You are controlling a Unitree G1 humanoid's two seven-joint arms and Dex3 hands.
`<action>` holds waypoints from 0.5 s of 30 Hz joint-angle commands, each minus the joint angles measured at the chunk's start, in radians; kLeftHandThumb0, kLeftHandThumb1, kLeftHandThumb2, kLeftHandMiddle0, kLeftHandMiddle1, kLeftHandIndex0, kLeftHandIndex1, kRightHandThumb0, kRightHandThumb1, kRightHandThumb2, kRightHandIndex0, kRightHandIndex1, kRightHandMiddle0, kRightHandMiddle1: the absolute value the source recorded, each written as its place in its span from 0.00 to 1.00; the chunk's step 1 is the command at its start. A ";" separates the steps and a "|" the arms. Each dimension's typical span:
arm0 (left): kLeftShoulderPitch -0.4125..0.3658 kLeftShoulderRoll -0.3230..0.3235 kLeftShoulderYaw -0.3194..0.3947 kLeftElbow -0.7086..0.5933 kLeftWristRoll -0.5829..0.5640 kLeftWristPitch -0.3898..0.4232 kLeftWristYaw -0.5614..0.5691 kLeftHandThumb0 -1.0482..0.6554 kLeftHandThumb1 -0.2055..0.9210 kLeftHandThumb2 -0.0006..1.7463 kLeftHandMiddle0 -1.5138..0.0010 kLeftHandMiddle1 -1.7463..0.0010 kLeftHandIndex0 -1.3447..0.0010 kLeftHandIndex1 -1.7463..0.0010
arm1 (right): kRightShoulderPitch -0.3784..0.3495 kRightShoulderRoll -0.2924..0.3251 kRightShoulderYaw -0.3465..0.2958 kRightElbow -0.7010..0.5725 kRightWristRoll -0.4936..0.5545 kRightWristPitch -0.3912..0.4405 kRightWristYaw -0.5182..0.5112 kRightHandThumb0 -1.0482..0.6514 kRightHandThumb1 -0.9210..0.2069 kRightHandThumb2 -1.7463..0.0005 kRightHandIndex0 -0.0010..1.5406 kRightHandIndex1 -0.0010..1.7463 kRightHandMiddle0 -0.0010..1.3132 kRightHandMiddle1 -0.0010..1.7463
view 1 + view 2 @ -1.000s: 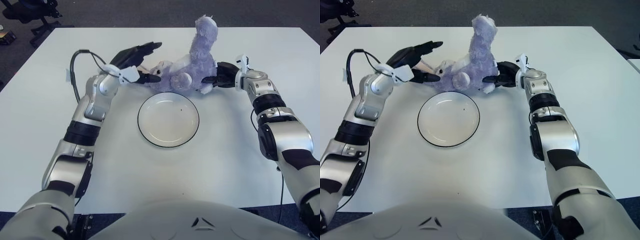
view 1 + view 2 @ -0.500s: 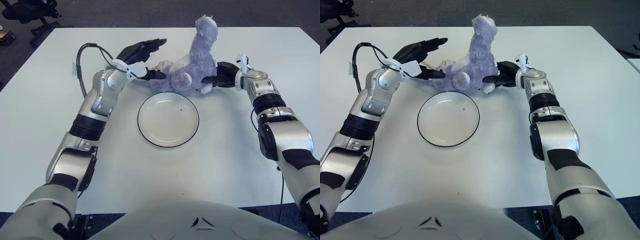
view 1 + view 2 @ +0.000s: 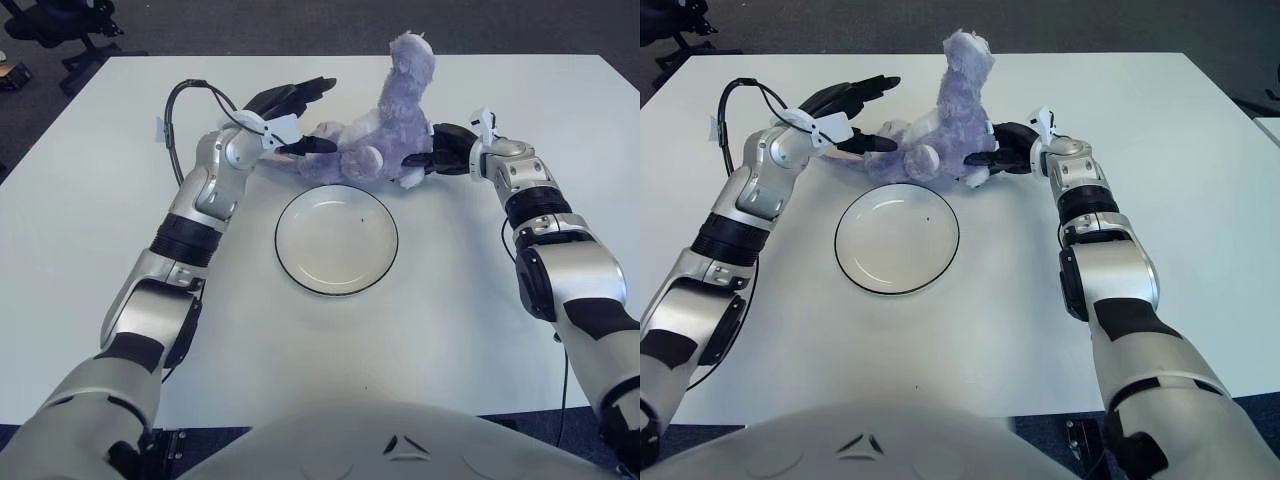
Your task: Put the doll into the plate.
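Observation:
A purple plush doll (image 3: 385, 120) lies on the white table just behind the white, dark-rimmed plate (image 3: 337, 291), one limb sticking up. My left hand (image 3: 298, 112) is at the doll's left end, fingers spread above it and thumb below, holding nothing. On the doll's right side, my right hand (image 3: 438, 152) has its dark fingers closed around the lower limb.
The white table (image 3: 120, 260) stretches wide on all sides of the plate. A black cable (image 3: 175, 120) loops off my left forearm. Dark floor and an office chair base (image 3: 60, 30) lie beyond the far left corner.
My left hand has moved right, closer to the doll's left end, with its fingers still spread. The right hand, doll and plate have stayed put.

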 commanded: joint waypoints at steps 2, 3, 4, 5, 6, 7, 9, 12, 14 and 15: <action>-0.041 0.001 -0.022 0.038 0.001 -0.018 -0.011 0.03 1.00 0.12 0.83 1.00 0.84 0.99 | -0.006 -0.010 0.002 -0.015 -0.007 0.013 0.002 0.54 0.06 1.00 0.62 1.00 0.58 1.00; -0.047 0.000 -0.027 0.049 0.005 -0.022 -0.010 0.03 1.00 0.12 0.84 1.00 0.85 0.99 | -0.006 -0.010 0.002 -0.017 -0.008 0.013 0.001 0.54 0.06 1.00 0.62 1.00 0.58 1.00; -0.055 -0.002 -0.035 0.062 0.011 -0.024 -0.009 0.03 1.00 0.12 0.84 1.00 0.85 0.99 | -0.006 -0.011 0.001 -0.018 -0.008 0.013 0.001 0.54 0.06 1.00 0.62 1.00 0.58 1.00; -0.060 -0.003 -0.041 0.072 0.015 -0.026 -0.008 0.03 1.00 0.12 0.84 1.00 0.86 0.99 | -0.006 -0.011 0.001 -0.019 -0.008 0.014 0.001 0.54 0.06 1.00 0.62 1.00 0.58 1.00; -0.067 -0.004 -0.047 0.081 0.019 -0.025 -0.009 0.03 1.00 0.12 0.84 1.00 0.86 0.99 | -0.006 -0.011 0.001 -0.021 -0.008 0.014 0.001 0.54 0.06 1.00 0.62 1.00 0.58 1.00; -0.071 -0.004 -0.051 0.088 0.021 -0.025 -0.009 0.03 1.00 0.12 0.85 1.00 0.87 1.00 | -0.006 -0.011 0.000 -0.021 -0.008 0.015 0.001 0.54 0.06 1.00 0.62 1.00 0.58 1.00; -0.076 -0.004 -0.055 0.095 0.021 -0.025 -0.008 0.03 1.00 0.11 0.86 1.00 0.88 1.00 | -0.006 -0.011 0.000 -0.022 -0.008 0.015 0.001 0.54 0.06 1.00 0.62 1.00 0.59 1.00; -0.095 -0.009 -0.072 0.115 0.026 0.006 -0.033 0.02 1.00 0.11 0.89 1.00 0.91 1.00 | -0.005 -0.010 0.000 -0.027 -0.008 0.017 0.000 0.54 0.06 1.00 0.62 1.00 0.59 1.00; -0.105 -0.013 -0.082 0.126 0.027 0.026 -0.053 0.02 1.00 0.11 0.91 1.00 0.93 1.00 | -0.005 -0.011 0.000 -0.029 -0.008 0.019 0.000 0.54 0.06 1.00 0.62 1.00 0.59 1.00; -0.108 -0.013 -0.085 0.129 0.026 0.031 -0.059 0.02 1.00 0.11 0.92 1.00 0.95 1.00 | -0.005 -0.011 0.000 -0.030 -0.008 0.019 0.000 0.54 0.06 1.00 0.62 1.00 0.59 1.00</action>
